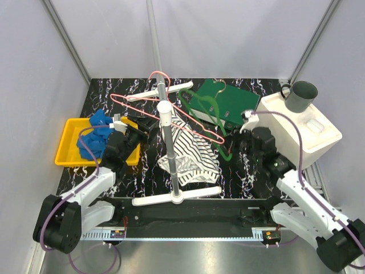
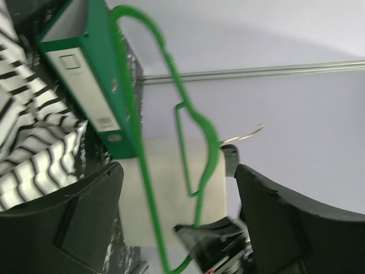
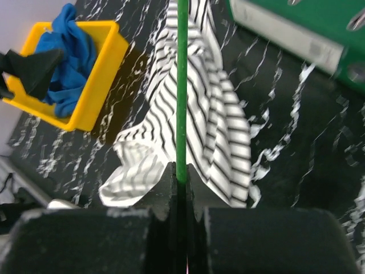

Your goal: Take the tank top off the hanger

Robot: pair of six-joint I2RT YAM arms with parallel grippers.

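Black marbled tabletop [image 1: 142, 177], pale walls [image 1: 228, 34]; right gripper [image 3: 181, 171] pinches green hanger [image 3: 181, 85], left gripper [image 1: 144, 131] gapes wide.

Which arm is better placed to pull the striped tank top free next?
Probably left: the right gripper is shut on the thin green hanger, while the left gripper is open beside the black-and-white striped fabric tank top.
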